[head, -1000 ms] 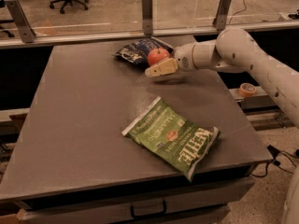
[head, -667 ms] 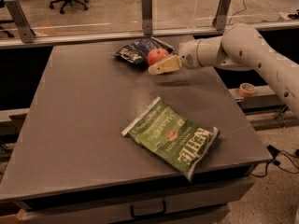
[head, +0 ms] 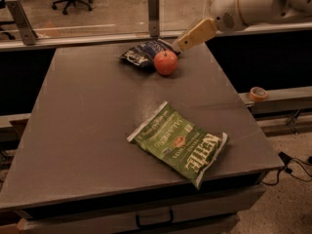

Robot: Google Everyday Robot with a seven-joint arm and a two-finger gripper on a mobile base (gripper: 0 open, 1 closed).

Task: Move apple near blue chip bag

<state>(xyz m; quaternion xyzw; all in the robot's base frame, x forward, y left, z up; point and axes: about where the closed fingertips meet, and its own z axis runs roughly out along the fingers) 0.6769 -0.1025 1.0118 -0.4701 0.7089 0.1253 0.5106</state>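
Note:
The red apple [head: 165, 62] sits on the dark table [head: 87, 116] near its far edge, touching the right side of the blue chip bag [head: 142, 53], which lies flat. My gripper [head: 187, 39] is raised above and to the right of the apple, clear of it, with its tan fingers [head: 197, 33] pointing down-left. Nothing is held in it. The white arm reaches in from the upper right.
A green Kettle chip bag [head: 181, 141] lies near the table's front right. A roll of tape [head: 257, 93] rests on a ledge to the right. A glass barrier with metal posts [head: 154, 14] runs behind the table. A drawer handle [head: 153, 219] is below the front edge.
The gripper has lifted up and moved right, away from the apple. The apple stays beside the blue chip bag.

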